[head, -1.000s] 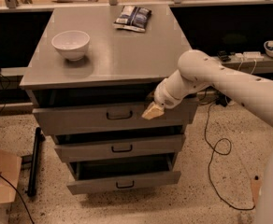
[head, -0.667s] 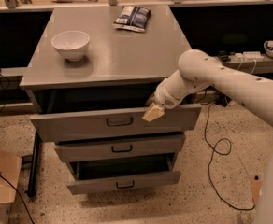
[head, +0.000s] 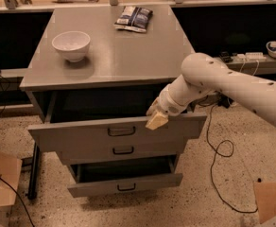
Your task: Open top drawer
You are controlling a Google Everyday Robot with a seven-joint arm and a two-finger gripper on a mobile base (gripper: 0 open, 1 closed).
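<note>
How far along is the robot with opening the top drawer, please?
Mostly done: the wide gray metal top drawer stands well out of the gray cabinet, a dark gap behind its front. In hand: the claw sits at the front's upper edge, right of the small dark handle. Left: perhaps more pull, then release.

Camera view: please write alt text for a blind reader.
The claw of a white robot arm is at the upper edge of the open top drawer of a gray cabinet, right of its handle. A bowl and a snack packet lie on top.
</note>
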